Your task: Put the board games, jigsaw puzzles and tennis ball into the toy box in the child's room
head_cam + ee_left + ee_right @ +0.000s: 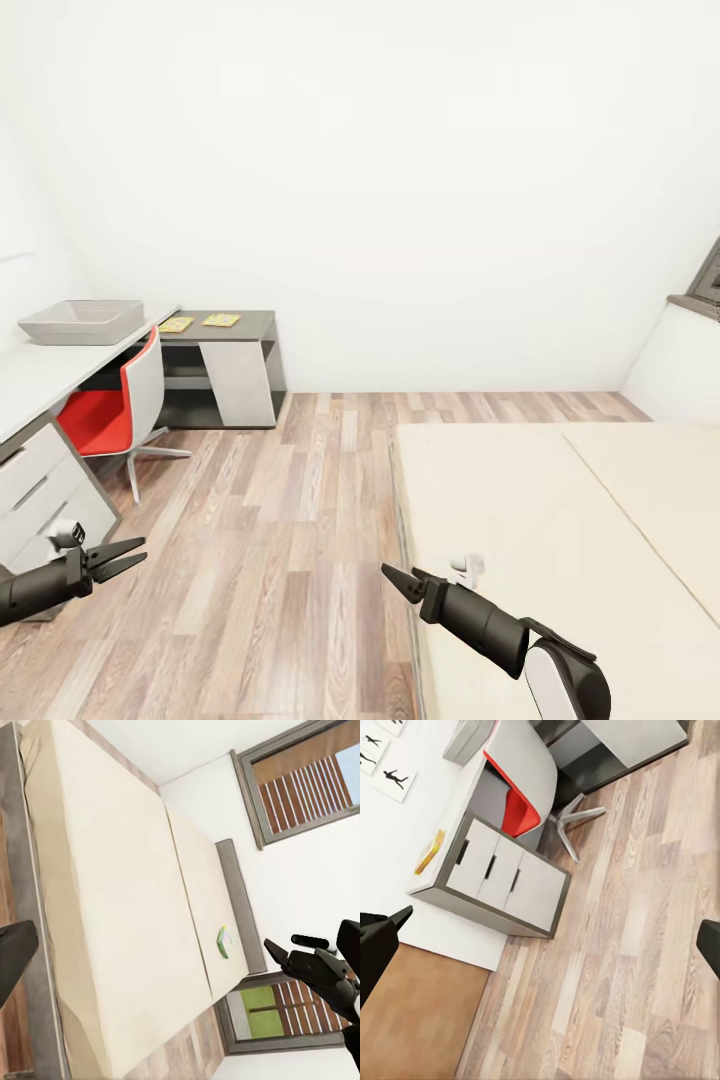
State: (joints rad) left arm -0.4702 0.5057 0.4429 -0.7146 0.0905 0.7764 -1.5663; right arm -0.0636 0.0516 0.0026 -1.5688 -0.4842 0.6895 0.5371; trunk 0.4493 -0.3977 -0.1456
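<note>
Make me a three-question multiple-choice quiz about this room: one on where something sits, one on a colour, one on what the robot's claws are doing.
1. Where does the shallow pale grey toy box sit?
A. On the long pale grey desk top
B. On the wood-plank floor
C. On the beige mattress

2. What colour is the seat of the swivel chair at the desk?
A. Blue
B. Red
C. Green

3. What are the left gripper and right gripper holding?
A. A puzzle each
B. One ball between them
C. Nothing

Answers:
1. A: the head view shows the tray resting on the pale desk top, beside the wall.
2. B: the chair's seat and back edge are bright red, on a grey star base.
3. C: the left gripper hangs over the floor and the right over the mattress edge, with nothing between their dark fingers.
</note>
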